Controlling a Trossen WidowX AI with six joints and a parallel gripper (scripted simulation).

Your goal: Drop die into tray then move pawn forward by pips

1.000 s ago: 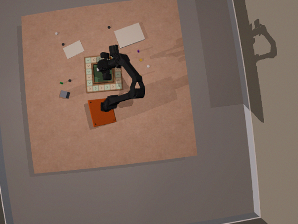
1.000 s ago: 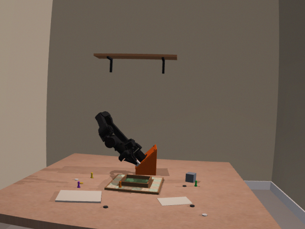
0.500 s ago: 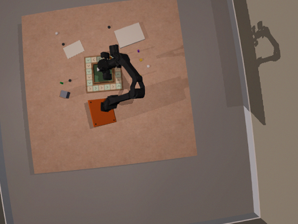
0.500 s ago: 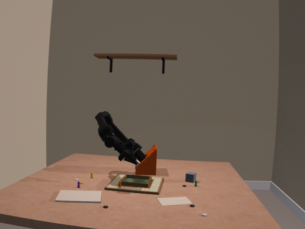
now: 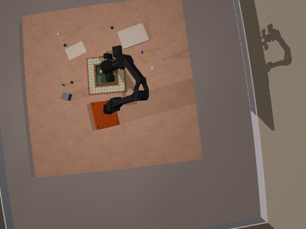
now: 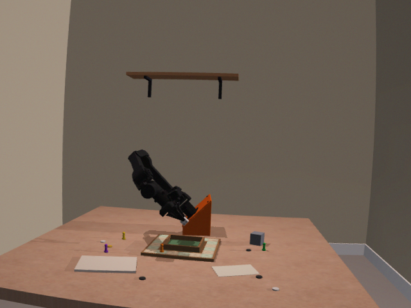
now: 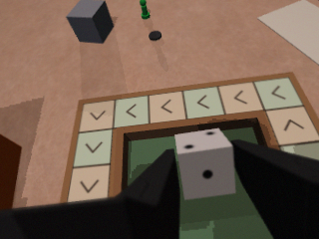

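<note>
The white die (image 5: 101, 71) (image 6: 184, 221) (image 7: 206, 169) is in the air above the dice tray (image 6: 182, 246) (image 7: 118, 169), between the fingertips of my gripper (image 6: 184, 220) (image 7: 202, 153). The fingers are closed on the die and still hold it. The die's upper face shows two pips and its near face one. The board (image 5: 106, 93) (image 6: 179, 256) (image 7: 184, 87) lies flat, with arrowed squares around the green-floored tray. The orange pawn (image 5: 113, 58) (image 6: 162, 248) stands on a square outside the tray, partly hidden by the arm in the top view.
A dark grey cube (image 5: 66, 96) (image 6: 257, 239) (image 7: 91, 21) and green pawn (image 6: 263, 246) (image 7: 145, 10) stand beyond the board. A purple pawn (image 6: 106, 248), yellow pawn (image 6: 123, 235), flat discs and two pale slabs lie around. The orange arm base (image 5: 103, 121) is beside the board.
</note>
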